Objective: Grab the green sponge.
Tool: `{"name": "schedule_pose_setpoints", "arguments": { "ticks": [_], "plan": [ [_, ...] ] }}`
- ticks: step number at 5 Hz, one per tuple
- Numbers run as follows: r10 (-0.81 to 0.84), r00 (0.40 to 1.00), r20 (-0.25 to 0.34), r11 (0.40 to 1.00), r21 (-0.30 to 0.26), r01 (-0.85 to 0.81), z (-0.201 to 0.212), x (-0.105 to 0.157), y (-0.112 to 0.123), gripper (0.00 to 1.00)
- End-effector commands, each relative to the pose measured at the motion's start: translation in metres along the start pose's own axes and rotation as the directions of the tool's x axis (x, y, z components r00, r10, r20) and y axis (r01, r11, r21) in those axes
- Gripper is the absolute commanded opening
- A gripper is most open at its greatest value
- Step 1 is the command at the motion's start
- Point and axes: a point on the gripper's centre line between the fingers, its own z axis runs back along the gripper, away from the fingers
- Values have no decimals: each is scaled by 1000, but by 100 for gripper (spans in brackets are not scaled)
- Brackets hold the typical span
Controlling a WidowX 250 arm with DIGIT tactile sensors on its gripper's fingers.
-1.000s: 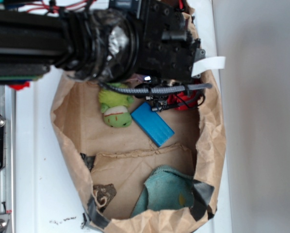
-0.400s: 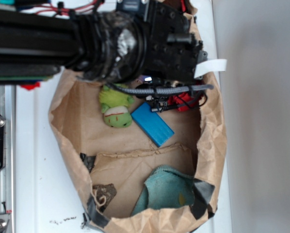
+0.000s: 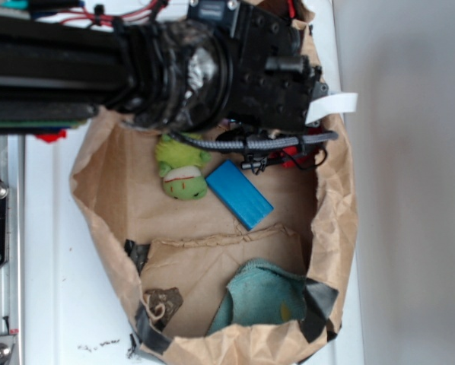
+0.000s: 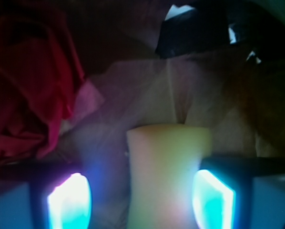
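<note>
In the wrist view a pale yellow-green block, the green sponge (image 4: pixel 168 171), stands on brown paper between my fingers. My gripper (image 4: pixel 141 200) is open. The right finger (image 4: pixel 211 200) is close against the sponge's side, while the left finger (image 4: pixel 68 200) stands apart from it. In the exterior view the sponge and the fingers are hidden under my black wrist (image 3: pixel 265 72), which hangs over the top end of the paper bag (image 3: pixel 334 213).
Inside the bag lie a green frog plush (image 3: pixel 182 171), a blue block (image 3: pixel 240 194) and a teal cloth (image 3: pixel 262 296) at the lower end. Red fabric (image 4: pixel 28 90) sits left of the sponge. The bag's crumpled walls rise all around.
My wrist has shifted slightly right over the bag's top end, covering more of the red fabric. The bag's rim has spread a little. The other objects have not moved.
</note>
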Motion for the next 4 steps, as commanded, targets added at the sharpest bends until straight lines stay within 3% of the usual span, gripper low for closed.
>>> {"name": "schedule_pose_setpoints", "arguments": {
  "ticks": [1, 4],
  "plan": [
    [23, 1000, 21, 1000, 6, -23, -1, 3, 6, 0],
    [29, 999, 24, 1000, 1, -30, 1, 6, 7, 0]
  ]
}}
